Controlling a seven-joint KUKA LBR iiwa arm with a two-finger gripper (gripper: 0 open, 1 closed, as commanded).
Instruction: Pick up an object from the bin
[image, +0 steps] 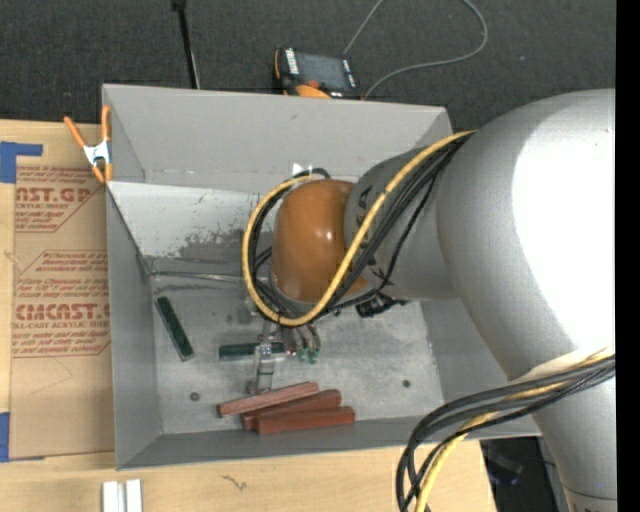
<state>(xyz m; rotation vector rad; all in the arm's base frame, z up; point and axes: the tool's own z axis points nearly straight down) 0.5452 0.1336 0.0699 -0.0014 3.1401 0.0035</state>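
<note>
Few things lie in this bin (400, 345), and that helps, but their placing is awkward. Nearest, hard against the near wall, lies a small stack of reddish-brown sticks (290, 408), flat and side by side. If I go for them, the wall leaves little room on that side, and I judge I might scrape the metal or lift one stick while the others slide off.

Just beyond the sticks my gripper (264, 368) hangs low over the bin floor. I cannot tell whether it is wide or narrow, since my own bulk hides much of it. Beside it, toward the left, lies a short dark green piece (236, 351), the thing closest to me and the likeliest pick. It is small and flat, so a descent slightly off line could nudge it away or close on nothing.

Farther left, well apart, a longer dark green bar (173, 327) lies slanted near the left wall.

Farther back, my orange cover (305, 245) and looping cables (255, 250) sit over the middle of the bin; they hide the floor beneath, so anything lying there could be struck unseen.
</note>
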